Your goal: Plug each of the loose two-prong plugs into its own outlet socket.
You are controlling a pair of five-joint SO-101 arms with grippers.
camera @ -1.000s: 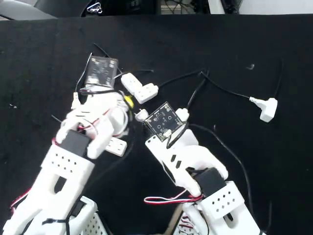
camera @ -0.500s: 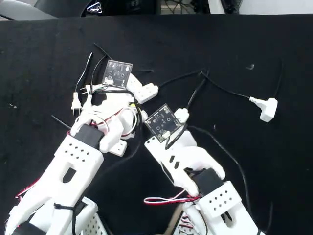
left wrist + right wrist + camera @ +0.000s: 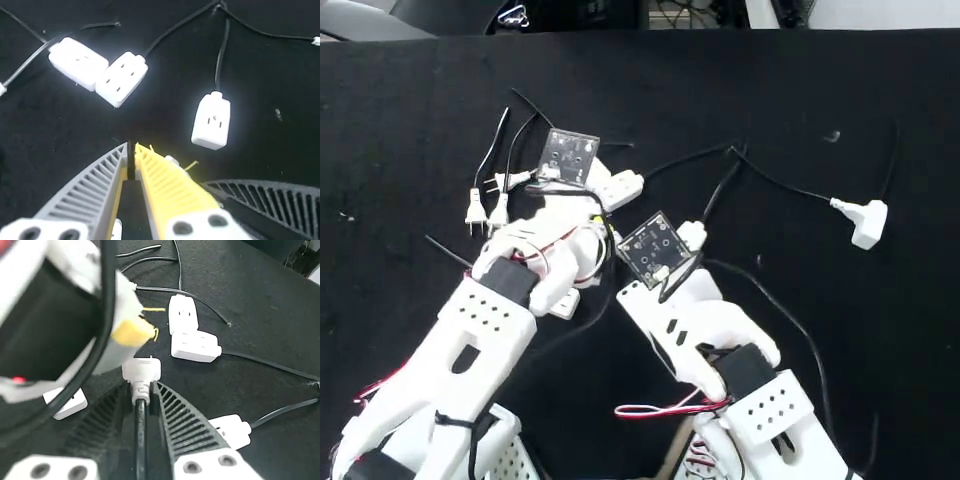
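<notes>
Pinching a white two-prong plug [image 3: 142, 371] by its neck, my right gripper [image 3: 141, 386] holds it near two white plastic outlet sockets [image 3: 195, 346] that lie touching on the black table [image 3: 260, 300]. My left gripper [image 3: 131, 148] hangs just beside it, fingers pressed together on nothing. Another small loose plug [image 3: 473, 212] lies near my left arm.
</notes>
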